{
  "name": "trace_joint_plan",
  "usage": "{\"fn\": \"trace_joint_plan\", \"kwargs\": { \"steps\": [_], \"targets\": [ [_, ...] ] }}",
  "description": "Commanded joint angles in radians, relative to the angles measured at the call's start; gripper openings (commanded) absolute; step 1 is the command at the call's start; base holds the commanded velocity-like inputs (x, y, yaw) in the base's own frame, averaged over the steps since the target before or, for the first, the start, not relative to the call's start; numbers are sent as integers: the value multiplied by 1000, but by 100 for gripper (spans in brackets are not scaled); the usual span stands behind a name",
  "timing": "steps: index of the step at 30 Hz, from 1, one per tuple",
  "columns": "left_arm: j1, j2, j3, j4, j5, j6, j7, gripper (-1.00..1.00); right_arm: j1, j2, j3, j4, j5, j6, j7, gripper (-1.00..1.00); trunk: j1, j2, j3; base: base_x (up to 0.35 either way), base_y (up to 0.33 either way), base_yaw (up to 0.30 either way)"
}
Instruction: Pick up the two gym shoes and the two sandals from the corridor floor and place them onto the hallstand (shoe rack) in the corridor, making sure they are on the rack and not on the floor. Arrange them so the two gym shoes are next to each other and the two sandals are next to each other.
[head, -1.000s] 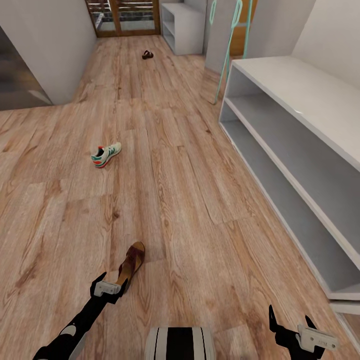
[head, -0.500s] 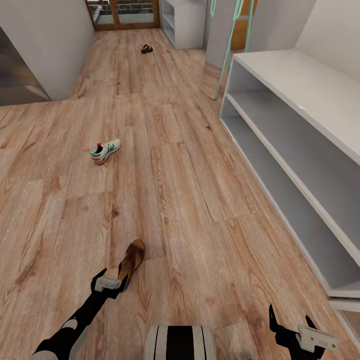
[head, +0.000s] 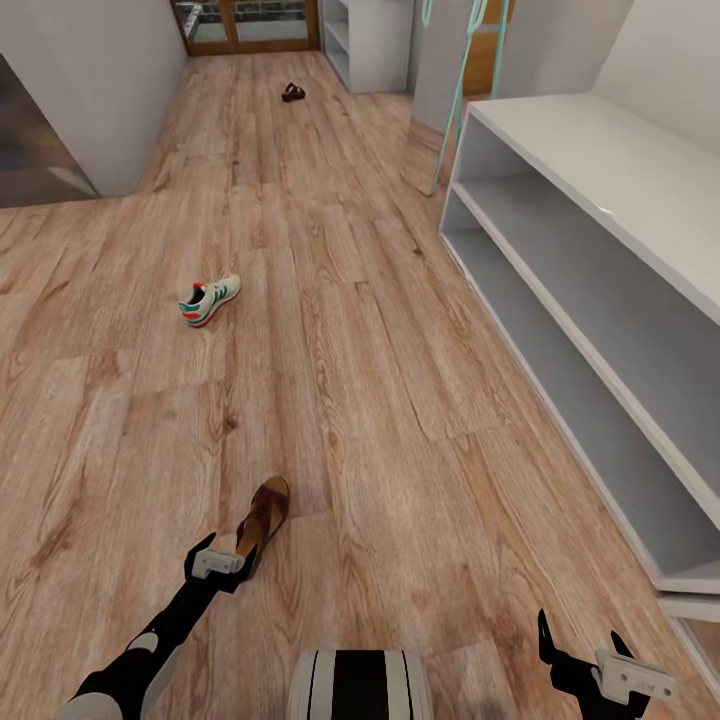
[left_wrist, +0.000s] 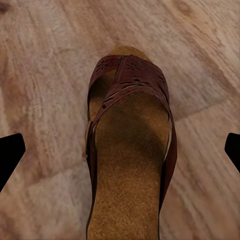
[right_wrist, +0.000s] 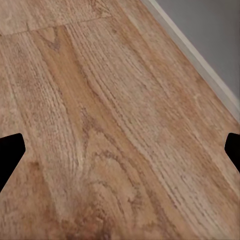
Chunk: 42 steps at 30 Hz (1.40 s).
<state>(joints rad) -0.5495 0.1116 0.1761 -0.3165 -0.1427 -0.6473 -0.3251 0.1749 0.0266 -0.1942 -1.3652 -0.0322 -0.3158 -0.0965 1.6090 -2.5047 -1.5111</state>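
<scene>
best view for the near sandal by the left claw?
Left wrist view: the near sandal sits large between the open left claw tips, strap and footbed clear. In the head view the sandal is small, its heel behind the claw. The right wrist view shows floor.

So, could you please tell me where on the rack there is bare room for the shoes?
Both tiers of the hallstand and its flat top are bare along the stretch in view. On the corridor floor, a sandal lies by the left gripper; a gym shoe lies farther off.
</scene>
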Motion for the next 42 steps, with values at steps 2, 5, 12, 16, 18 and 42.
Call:
{"fn": "trace_joint_plan", "kwargs": {
  "steps": [2, 5, 12, 16, 18, 42],
  "targets": [
    [-2, -1, 0, 1, 0, 0, 0, 100, 0, 0, 0, 0, 0, 0, 0, 100, 0, 0, 0, 0, 0, 0],
    [-3, -2, -1, 2, 0, 0, 0, 100, 0, 0, 0, 0, 0, 0, 0, 100, 0, 0, -1, 0, 0, 0],
    [-4, -5, -1, 3, 0, 0, 0, 100, 0, 0, 0, 0, 0, 0, 0, 100, 0, 0, -1, 0, 0, 0],
    [-5, -6, -1, 3, 0, 0, 0, 100, 0, 0, 0, 0, 0, 0, 0, 100, 0, 0, -1, 0, 0, 0],
    [-5, -6, -1, 3, 0, 0, 0, 100, 0, 0, 0, 0, 0, 0, 0, 100, 0, 0, -1, 0, 0, 0],
    [-7, -6, -1, 4, 1, 0, 0, 100, -1, 0, -1, 3, 0, 0, 0, 100, 0, 0, -1, 0, 0, 0]
  ]
}}
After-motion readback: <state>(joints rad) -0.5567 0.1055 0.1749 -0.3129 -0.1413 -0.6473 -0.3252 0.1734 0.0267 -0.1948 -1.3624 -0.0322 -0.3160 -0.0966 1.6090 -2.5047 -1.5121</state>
